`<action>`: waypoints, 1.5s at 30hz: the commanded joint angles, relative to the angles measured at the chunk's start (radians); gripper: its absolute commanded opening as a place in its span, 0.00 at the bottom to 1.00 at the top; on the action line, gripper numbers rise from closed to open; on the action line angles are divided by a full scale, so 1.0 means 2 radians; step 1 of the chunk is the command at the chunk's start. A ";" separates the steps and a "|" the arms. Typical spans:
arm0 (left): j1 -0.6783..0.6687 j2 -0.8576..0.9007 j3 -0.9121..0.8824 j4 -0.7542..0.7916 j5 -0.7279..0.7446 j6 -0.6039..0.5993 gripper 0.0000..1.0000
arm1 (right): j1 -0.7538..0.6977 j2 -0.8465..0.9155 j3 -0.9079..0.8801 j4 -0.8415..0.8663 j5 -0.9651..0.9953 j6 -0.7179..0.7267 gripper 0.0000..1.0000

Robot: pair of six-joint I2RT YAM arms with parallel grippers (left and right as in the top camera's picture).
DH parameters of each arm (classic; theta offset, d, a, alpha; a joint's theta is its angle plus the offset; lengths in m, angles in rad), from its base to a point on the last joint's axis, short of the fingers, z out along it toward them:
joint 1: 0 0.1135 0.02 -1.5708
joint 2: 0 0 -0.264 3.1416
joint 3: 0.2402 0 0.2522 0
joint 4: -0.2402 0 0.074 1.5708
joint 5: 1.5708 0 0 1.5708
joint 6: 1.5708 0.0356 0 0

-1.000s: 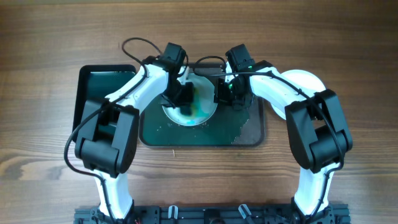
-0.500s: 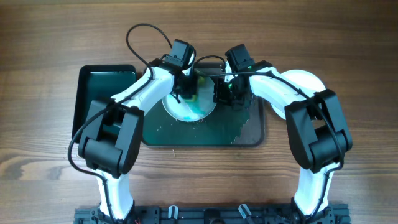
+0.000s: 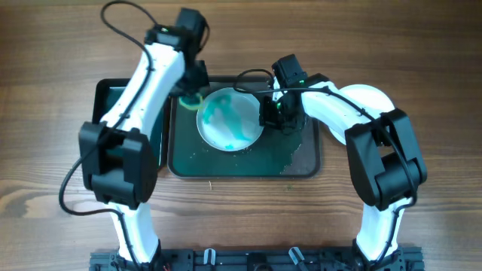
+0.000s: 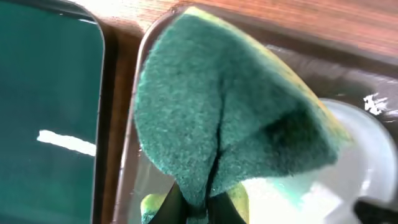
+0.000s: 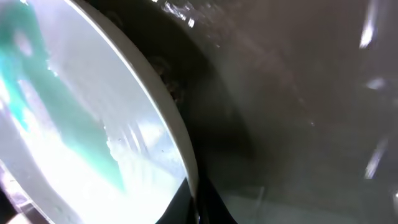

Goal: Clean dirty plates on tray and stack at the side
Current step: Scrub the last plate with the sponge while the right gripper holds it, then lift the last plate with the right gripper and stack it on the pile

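Note:
A white plate (image 3: 226, 120) smeared with teal paint sits on the dark tray (image 3: 248, 162), tilted up at its right edge. My right gripper (image 3: 269, 113) is shut on that right rim; in the right wrist view the jaws (image 5: 198, 202) pinch the rim of the plate (image 5: 74, 124). My left gripper (image 3: 192, 92) is shut on a folded green-yellow sponge (image 3: 188, 100) over the tray's far left corner, just left of the plate. In the left wrist view the sponge (image 4: 224, 106) fills the frame above the jaws (image 4: 199, 208), with the plate (image 4: 367, 155) at the right.
A smaller black tray (image 3: 113, 113) lies left of the big tray and shows in the left wrist view (image 4: 50, 124). White plate material (image 3: 373, 96) shows on the table under my right arm. Paint and water spots mark the tray's front part (image 3: 290, 154).
My left gripper has carried the sponge off the plate, up and to the left, to the tray's far left corner. The plate's face is now uncovered. The right gripper has held still.

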 commanded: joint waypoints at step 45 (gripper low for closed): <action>-0.006 0.002 0.002 -0.001 0.082 0.005 0.04 | 0.229 -0.230 -0.001 -0.200 0.594 -0.008 0.04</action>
